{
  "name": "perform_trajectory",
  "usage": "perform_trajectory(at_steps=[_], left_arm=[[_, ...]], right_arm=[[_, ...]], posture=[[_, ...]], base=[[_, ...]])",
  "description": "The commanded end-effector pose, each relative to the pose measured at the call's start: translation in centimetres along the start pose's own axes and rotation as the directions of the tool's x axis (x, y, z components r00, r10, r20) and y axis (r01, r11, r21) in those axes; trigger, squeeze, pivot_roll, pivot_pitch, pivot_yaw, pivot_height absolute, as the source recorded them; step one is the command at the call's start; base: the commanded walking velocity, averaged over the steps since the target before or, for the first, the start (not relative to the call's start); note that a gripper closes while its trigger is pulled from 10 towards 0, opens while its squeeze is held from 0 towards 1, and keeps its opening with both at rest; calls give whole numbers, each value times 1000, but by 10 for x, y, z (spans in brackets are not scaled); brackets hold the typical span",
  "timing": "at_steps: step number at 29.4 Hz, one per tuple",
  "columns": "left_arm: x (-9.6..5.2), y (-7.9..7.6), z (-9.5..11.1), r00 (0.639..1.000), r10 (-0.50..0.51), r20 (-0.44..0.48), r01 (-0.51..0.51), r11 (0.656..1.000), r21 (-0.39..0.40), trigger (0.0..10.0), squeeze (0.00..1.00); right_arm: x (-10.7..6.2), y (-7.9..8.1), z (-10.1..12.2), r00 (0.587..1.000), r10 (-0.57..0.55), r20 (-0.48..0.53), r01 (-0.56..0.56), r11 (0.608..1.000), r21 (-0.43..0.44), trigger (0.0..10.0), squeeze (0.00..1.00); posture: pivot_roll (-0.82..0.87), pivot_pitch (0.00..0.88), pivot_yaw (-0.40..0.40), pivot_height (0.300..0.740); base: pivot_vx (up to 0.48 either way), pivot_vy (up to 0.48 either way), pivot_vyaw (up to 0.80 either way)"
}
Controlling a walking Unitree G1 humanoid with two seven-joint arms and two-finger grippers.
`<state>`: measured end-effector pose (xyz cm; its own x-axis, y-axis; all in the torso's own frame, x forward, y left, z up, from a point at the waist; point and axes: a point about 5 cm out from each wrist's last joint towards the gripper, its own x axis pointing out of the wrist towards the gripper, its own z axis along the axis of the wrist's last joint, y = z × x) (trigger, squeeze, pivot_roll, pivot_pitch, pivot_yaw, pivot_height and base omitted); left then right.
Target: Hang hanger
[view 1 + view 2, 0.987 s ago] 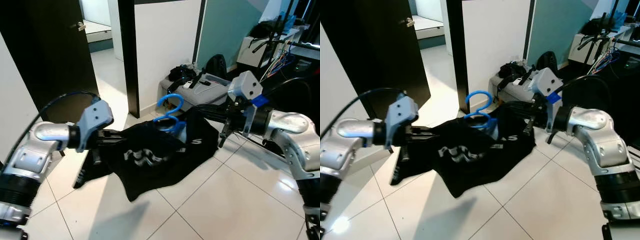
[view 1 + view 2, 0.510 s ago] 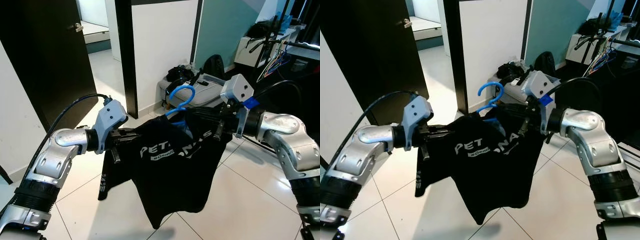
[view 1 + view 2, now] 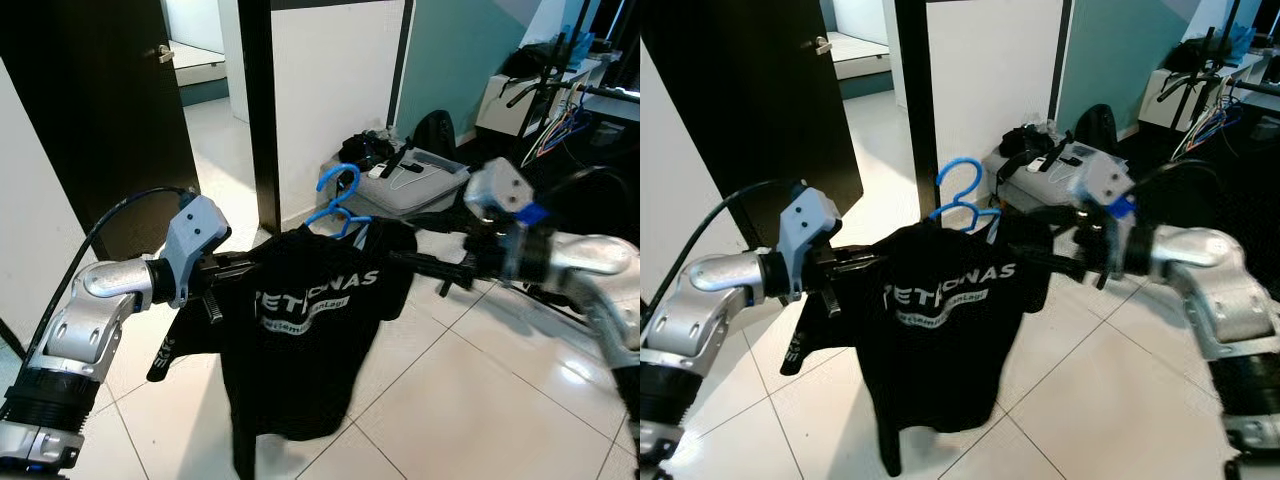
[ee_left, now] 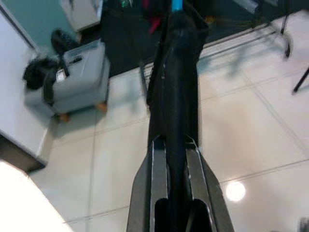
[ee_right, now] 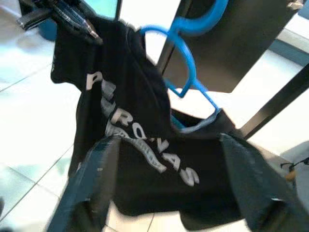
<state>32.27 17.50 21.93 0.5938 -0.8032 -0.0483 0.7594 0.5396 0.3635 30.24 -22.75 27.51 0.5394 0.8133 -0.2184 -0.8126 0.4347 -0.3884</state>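
Left pincer (image 4: 173, 145) is clamped tight on one shoulder of the black t-shirt (image 3: 310, 340), which hangs on the blue hanger (image 3: 338, 200) up in the air over the tiled floor (image 3: 470, 400). Right pincer (image 3: 405, 257) is spread wide, just beside the shirt's other shoulder.

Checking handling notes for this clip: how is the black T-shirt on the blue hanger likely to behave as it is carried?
Probably floppy: the black T-shirt drapes limply below the blue hanger. Likely light, as the left gripper holds one shoulder level. It may swing, hanging free above the floor.
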Motion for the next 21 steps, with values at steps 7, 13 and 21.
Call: perform_trajectory(at_steps=[7, 13, 21], left_arm=[[-8, -4, 15, 977, -46, 206, 65, 994, -86, 10000, 0], [-22, -19, 8, 955, -266, 129, 278, 957, -85, 10000, 0], [-20, -23, 14, 923, -378, 77, 382, 924, -38, 10000, 0]], right_arm=[[-45, -29, 27, 987, -141, 81, 146, 988, -57, 10000, 659], [-62, -34, 29, 995, -103, -7, 102, 990, -99, 10000, 0], [-54, -16, 33, 976, 205, -79, -209, 977, -47, 10000, 0]], posture=[[-43, 0, -37, 740], [-52, 0, -36, 740], [-51, 0, -39, 740]], base=[[0, 0, 0], [0, 0, 0], [0, 0, 0]])
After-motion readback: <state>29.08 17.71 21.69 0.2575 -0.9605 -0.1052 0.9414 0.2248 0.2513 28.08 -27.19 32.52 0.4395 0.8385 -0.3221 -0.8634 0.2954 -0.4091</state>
